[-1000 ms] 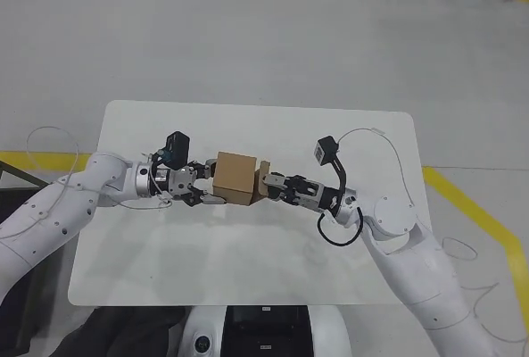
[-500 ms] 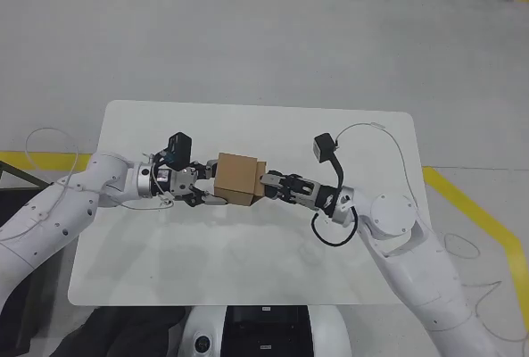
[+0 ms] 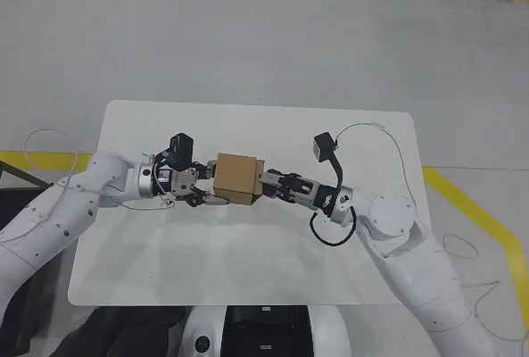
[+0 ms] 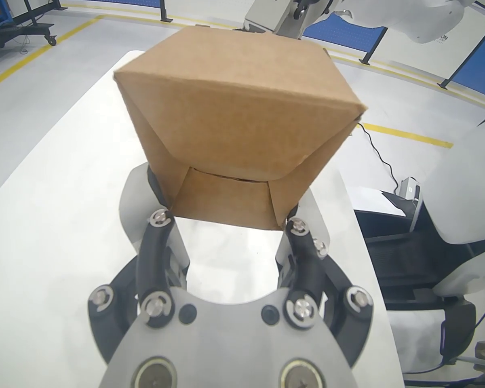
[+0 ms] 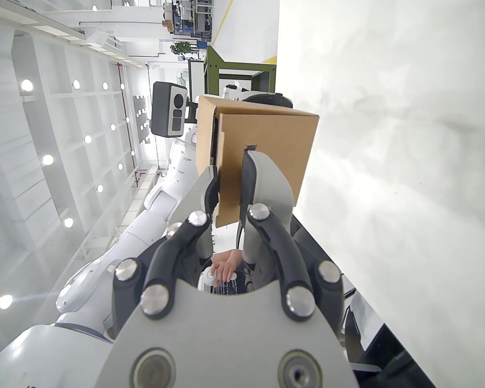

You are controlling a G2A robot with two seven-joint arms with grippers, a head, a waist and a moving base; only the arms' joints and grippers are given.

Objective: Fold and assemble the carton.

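At the left of the table (image 3: 246, 259), our left hand (image 4: 228, 214) was spread to the full width of the carton (image 3: 237, 178). Its fingers (image 4: 134, 199) were set against the outside of the two side walls at the closed end, so we judged it to be gripping the box. The carton was held near the middle of the table between our two arms, already opened into a box shape. At its right end our right hand (image 5: 229, 171) was almost closed, pinching a cardboard panel with one finger on each face. We took the step in hand to be folding that end panel shut. To do it well, we thought the left hand should brace the walls just firmly enough to keep the box square without bowing them. The right hand should swing the panel about its own crease and let go only once the panel lay flush. A dark gap beside the pinched panel suggested it was not yet seated. The carton hung well above the table. The walls hid the left finger pads, and the box's own body screened how the inner flaps met at the far end.
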